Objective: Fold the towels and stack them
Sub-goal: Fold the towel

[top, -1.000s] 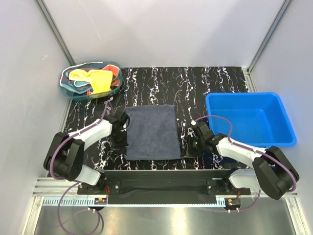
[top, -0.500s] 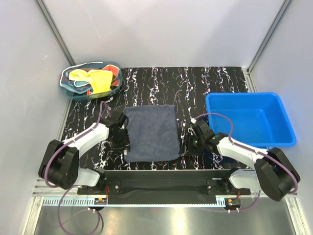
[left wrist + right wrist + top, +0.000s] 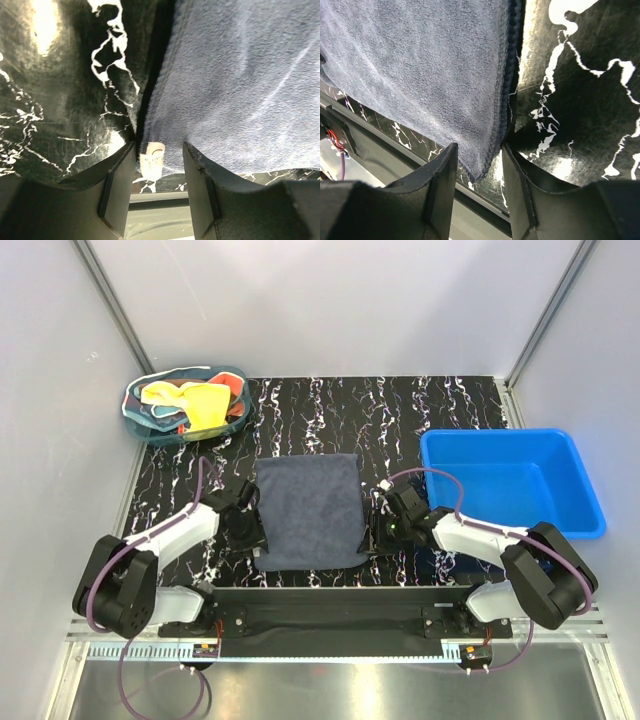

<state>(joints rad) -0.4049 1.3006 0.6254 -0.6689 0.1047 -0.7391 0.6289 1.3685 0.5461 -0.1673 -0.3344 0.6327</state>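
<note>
left end effector (image 3: 157, 148) and right end effector (image 3: 479, 148) are both released, each astride a near corner of the dark grey towel (image 3: 308, 510), which lies flat on the counter (image 3: 420, 410). if they close too high they may miss the thin edge; catching only one corner would skew the fold. count: one grey towel, several crumpled towels (image 3: 197, 400) in one basket (image 3: 133, 408), one blue bin (image 3: 432, 444).

Left wrist view: the dark grey-blue towel (image 3: 240, 85) runs off the top and right edges, and the fingers of the left gripper (image 3: 159, 150) are cut by the bottom edge. Right wrist view: the same towel leaves by the top and left edges, and the right gripper (image 3: 480, 150) fingers by the bottom. Top view: jaw spacing is too small to tell, as are the prints on the bundled towels (image 3: 195, 400), which overlap one another in the basket (image 3: 128, 405).
</note>
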